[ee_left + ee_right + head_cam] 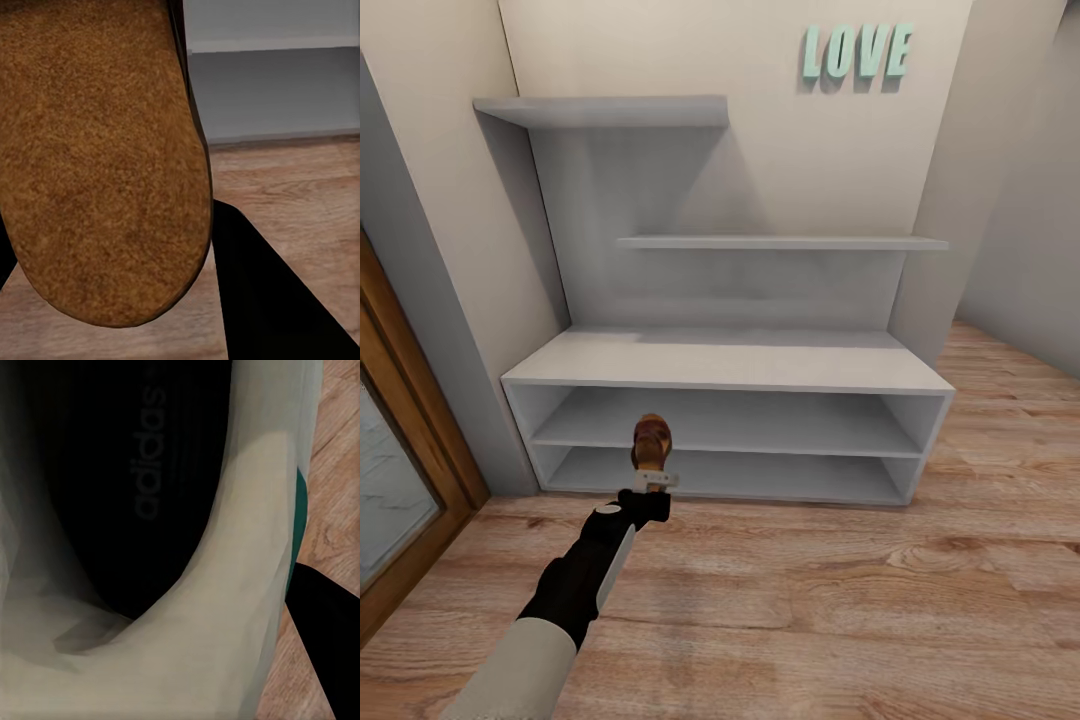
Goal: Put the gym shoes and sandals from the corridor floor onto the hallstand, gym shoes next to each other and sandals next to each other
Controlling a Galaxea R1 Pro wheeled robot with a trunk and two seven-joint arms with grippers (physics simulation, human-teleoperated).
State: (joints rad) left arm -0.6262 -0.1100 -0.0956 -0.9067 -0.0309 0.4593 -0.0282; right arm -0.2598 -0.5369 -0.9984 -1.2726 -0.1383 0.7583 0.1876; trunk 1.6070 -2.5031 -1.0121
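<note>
One sandal (652, 441) is up off the floor, pinched by the left gripper (655, 478), held in front of the hallstand (730, 372) at about lower-tier height, toe pointing at the openings. Left wrist view is mostly its tan footbed (101, 157), with the rack's grey tier edge and the corridor floor (300, 180) past it.

Right wrist view: a gym shoe (225, 607) right up against the lens, dark insole with adidas print, white wall, a green bit at the edge, a dark finger (326, 652) beside it over wood planks. Looks like the right gripper is clamped on the shoe, but the jaws themselves aren't readable, so can't say for sure.

Both tiers and the top of the hallstand look bare, so I'd judge nothing is placed yet.

Risks from here:
- grip is on the sandal's heel end, long lever, could swing or slip on the way in
- toe could catch the middle shelf edge if it goes in too high
- letting go short of the shelf leaves it on the floor, which fails the task
- whichever tier it gets needs room for its mate alongside
</note>
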